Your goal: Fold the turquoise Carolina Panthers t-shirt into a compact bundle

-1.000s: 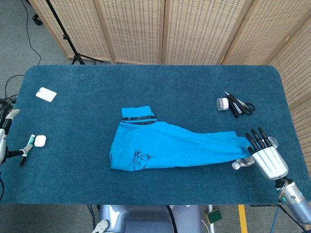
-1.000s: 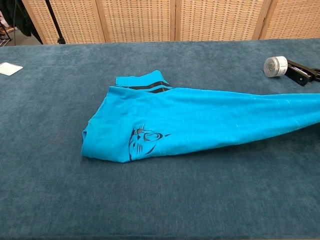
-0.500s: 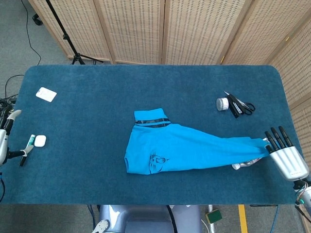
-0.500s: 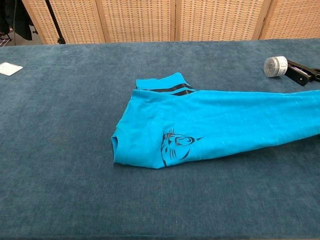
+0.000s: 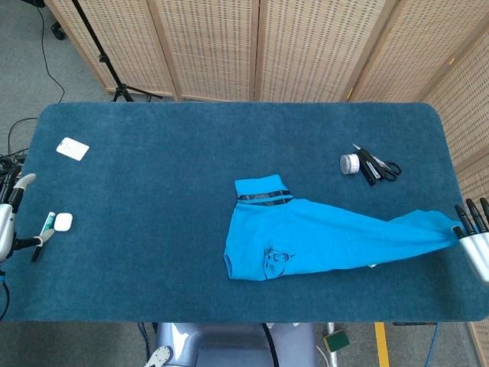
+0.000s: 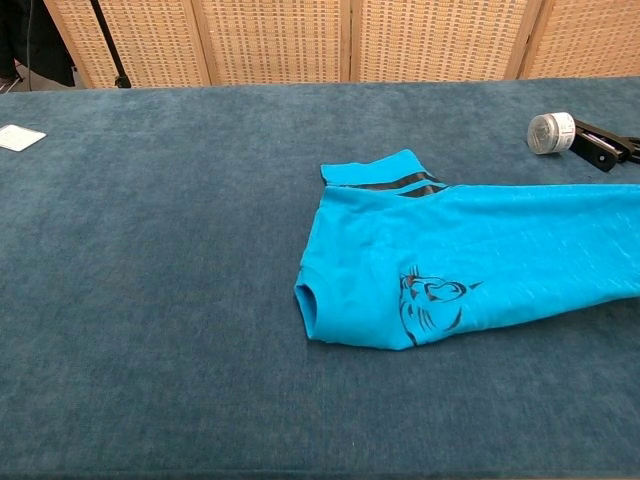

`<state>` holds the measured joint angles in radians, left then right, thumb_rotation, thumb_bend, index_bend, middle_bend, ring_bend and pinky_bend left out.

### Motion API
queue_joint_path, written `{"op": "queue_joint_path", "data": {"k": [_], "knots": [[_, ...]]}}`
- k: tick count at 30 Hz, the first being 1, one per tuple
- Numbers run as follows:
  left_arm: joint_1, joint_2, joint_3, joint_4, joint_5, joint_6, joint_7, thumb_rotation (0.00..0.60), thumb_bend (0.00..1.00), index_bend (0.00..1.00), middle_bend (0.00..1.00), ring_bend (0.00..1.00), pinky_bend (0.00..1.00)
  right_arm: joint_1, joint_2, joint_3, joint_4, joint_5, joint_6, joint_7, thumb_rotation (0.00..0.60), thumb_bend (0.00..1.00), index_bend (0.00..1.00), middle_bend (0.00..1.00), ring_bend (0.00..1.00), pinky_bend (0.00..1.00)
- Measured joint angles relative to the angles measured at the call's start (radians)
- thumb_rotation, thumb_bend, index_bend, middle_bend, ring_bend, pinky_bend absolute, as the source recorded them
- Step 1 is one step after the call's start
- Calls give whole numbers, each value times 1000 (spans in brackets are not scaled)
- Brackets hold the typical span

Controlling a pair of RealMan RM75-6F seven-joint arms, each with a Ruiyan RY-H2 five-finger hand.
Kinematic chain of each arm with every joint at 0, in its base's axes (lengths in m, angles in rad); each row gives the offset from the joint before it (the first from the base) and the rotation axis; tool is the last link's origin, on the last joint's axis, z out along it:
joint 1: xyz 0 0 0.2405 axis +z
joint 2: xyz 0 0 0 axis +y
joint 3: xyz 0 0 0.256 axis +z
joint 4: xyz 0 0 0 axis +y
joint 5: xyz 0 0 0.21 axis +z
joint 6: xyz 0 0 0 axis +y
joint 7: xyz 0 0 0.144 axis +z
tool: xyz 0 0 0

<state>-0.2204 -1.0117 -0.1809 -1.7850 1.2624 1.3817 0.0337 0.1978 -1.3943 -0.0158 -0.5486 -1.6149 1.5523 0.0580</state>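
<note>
I grip the shirt end with my right hand at 3 o'clock; it is folded long, bundle not yet made.

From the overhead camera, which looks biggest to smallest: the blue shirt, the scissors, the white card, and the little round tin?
1. T-shirt, by far.
2. Scissors.
3. White card, close to the scissors in size, so that order is unsure.
4. Round tin, smallest.
</note>
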Motion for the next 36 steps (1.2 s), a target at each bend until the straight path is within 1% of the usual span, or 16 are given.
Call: {"op": "queue_joint_path", "data": {"k": [5,9,15,20,24,29,33,36], "knots": [[0,-2,3,-2,6,2,4,600,46,0,0,0,0,-9,-23,3,56,10,-15,44,600,569,667,184,12,0],[1,-2,4,-4,9,4,5,600,46,0,0,0,0,-7,-34,3,69,4,-1,58,600,569,667,184,11,0],[2,0,4,-5,10,4,2,600,45,0,0,0,0,10,-35,0,48,-19,39,58,600,569,667,184,12,0],[2,2,5,-6,14,4,-3,600,46,0,0,0,0,33,-25,-5,-4,-51,86,36,600,569,667,184,12,0],[5,6,6,-7,19,7,-12,600,46,0,0,0,0,66,-9,-16,-75,-105,140,4,600,569,667,184,11,0],[6,9,9,-7,26,7,-16,600,45,0,0,0,0,134,24,-29,-236,-191,164,-97,600,569,667,184,12,0],[7,11,11,-9,31,7,-22,600,46,0,0,0,0,209,53,-34,-380,-251,128,-187,600,569,667,184,11,0],[8,13,12,-9,33,7,-26,600,46,0,0,0,0,278,69,-33,-466,-285,60,-250,600,569,667,184,11,0]]}}
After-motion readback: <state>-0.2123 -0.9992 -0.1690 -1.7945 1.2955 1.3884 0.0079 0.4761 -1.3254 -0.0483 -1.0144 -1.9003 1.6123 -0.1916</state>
